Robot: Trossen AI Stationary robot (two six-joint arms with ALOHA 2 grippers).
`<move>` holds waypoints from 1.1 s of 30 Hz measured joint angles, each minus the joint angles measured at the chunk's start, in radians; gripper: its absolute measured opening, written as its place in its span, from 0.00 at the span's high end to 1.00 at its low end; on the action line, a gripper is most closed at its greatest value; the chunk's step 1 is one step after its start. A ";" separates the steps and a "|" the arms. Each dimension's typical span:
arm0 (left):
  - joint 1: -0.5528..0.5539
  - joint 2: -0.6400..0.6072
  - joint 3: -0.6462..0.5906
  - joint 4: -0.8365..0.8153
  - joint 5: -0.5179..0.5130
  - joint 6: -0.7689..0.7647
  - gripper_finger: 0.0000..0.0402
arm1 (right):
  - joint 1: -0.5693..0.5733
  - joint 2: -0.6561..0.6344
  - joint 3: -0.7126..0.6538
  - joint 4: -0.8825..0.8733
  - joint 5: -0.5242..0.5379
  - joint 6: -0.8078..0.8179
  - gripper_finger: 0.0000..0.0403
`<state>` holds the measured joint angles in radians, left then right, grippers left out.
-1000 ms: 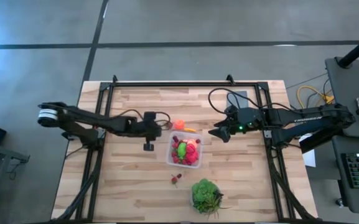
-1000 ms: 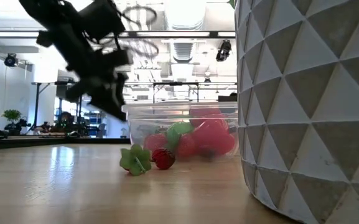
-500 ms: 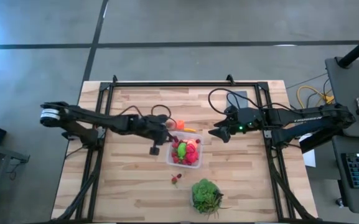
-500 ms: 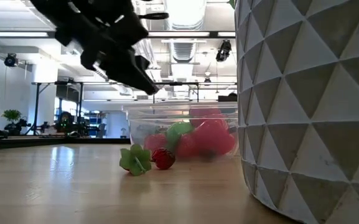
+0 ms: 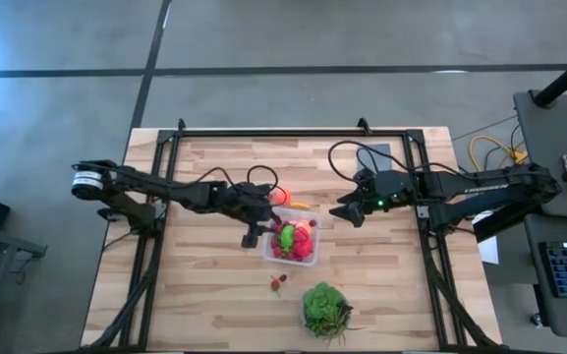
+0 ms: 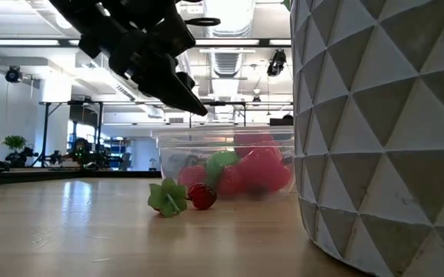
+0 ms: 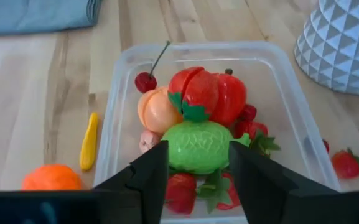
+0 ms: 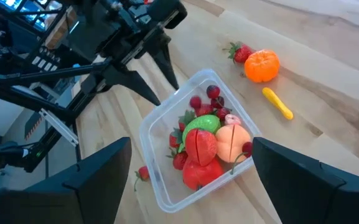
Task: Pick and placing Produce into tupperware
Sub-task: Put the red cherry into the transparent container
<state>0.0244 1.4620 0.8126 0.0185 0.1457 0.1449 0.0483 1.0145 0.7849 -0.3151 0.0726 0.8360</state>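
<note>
Four cams. High cam hangs above, looking straight down on the whole wooden table [image 5: 214, 285], both arms and floor beyond. Low cam sits at tabletop height, facing level across the table into the room; a white faceted pot [image 6: 383, 131] is very close and fills its right side. Left wrist cam looks down at close range, past its own two dark fingers, into the tupperware [image 7: 121, 118]. Right wrist cam views the same tupperware [image 8: 157, 190] from farther off and the opposite side, w/ the left arm behind it. All four views share the tupperware [image 5: 266, 247] [image 6: 168, 154].
</note>
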 joint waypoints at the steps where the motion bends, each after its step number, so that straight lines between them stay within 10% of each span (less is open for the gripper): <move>1: 0.000 -0.003 -0.003 -0.002 0.000 -0.008 0.59 | 0.001 0.000 0.000 0.000 -0.005 -0.001 0.19; 19: 0.000 -0.278 -0.035 -0.457 -0.099 -0.088 0.49 | 0.045 0.116 0.013 0.475 -0.046 0.047 0.19; 33: -0.001 -0.510 -0.188 -0.473 -0.152 -0.218 0.49 | 0.055 0.312 0.215 0.814 -0.047 0.061 0.19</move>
<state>0.0235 0.9521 0.6248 -0.4546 -0.0058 -0.0734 0.1036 1.3267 0.9995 0.4986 0.0258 0.8974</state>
